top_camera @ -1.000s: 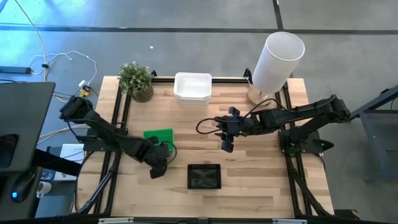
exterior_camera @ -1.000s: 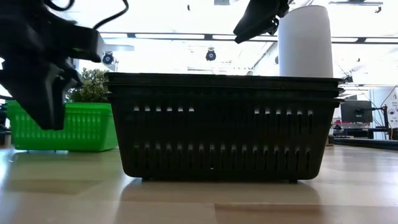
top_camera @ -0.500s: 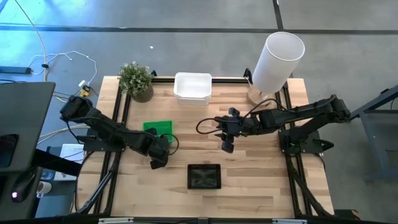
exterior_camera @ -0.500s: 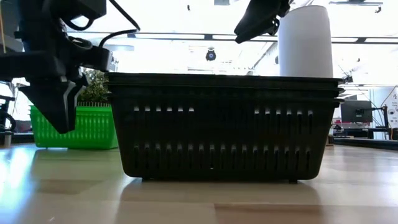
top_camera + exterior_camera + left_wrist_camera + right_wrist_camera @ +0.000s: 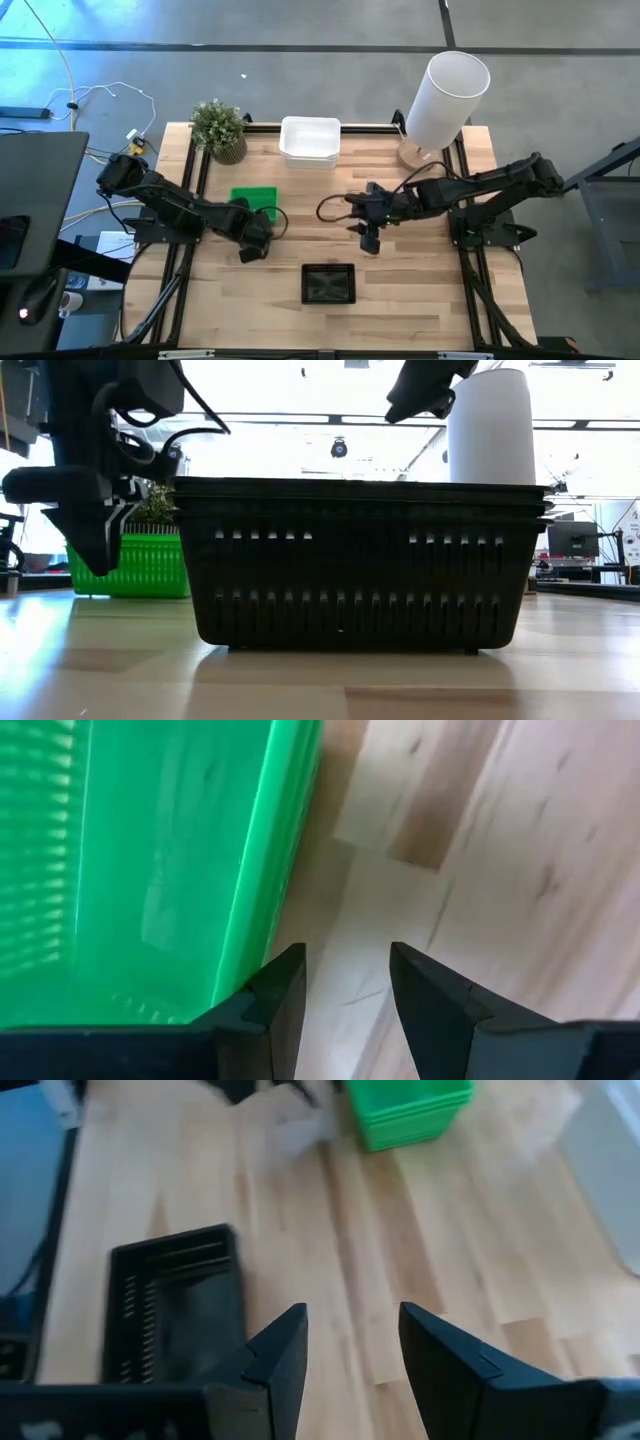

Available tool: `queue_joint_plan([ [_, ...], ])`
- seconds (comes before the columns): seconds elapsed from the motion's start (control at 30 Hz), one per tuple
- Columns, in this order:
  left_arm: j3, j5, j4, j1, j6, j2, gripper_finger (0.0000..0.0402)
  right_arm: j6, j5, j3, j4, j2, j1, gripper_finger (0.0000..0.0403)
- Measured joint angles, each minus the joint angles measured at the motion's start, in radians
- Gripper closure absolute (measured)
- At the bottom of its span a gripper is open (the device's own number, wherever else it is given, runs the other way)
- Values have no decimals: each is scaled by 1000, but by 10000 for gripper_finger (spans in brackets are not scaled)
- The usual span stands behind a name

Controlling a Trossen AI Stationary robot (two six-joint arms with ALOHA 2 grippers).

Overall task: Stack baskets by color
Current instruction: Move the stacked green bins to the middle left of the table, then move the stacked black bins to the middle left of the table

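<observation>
A stack of black baskets (image 5: 328, 284) rests on its base near the table's front edge and fills the low view (image 5: 360, 565). A stack of green baskets (image 5: 254, 198) stands left of centre, and a stack of white baskets (image 5: 309, 140) stands at the far edge. My left gripper (image 5: 345, 985) is open and points steeply down at bare wood, right beside the green baskets (image 5: 150, 870), on their near side (image 5: 252, 250). My right gripper (image 5: 372, 240) hangs open above the table's middle with nothing between its fingers (image 5: 350, 1340). My left gripper has one finger (image 5: 280, 995) right beside the green baskets' rim (image 5: 255, 910), with its outer side turned toward it. Whether the finger touches the rim, I cannot tell. Nothing lies between the two fingers.
A tall white cylinder (image 5: 447, 95) stands at the far right corner. A small potted plant (image 5: 220, 128) stands at the far left. Bare wood lies between the green and black stacks and to the black stack's right.
My left gripper has swung toward the table's far edge and tipped more steeply down, its finger gap unchanged. The green baskets have slid toward the far edge with it and look smaller in the low view. My right gripper has turned a little in place.
</observation>
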Motion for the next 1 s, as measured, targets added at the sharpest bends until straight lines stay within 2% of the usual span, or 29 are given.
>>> queue_joint_plan([
  [0.23, 14, 22, -14, -14, -23, -1, 268, 68, -4, 0, 13, 0, 94, 256],
  [0.63, 139, 11, -12, -164, -62, -5, 268, 131, 2, 0, 231, 5, 229, 256],
  [0.8, 165, 1, -11, -201, -85, -5, 268, 137, -11, 8, 346, 59, 267, 256],
  [1.0, 167, 12, -14, -227, -96, -5, 268, 130, -35, 86, 348, 153, 306, 256],
])
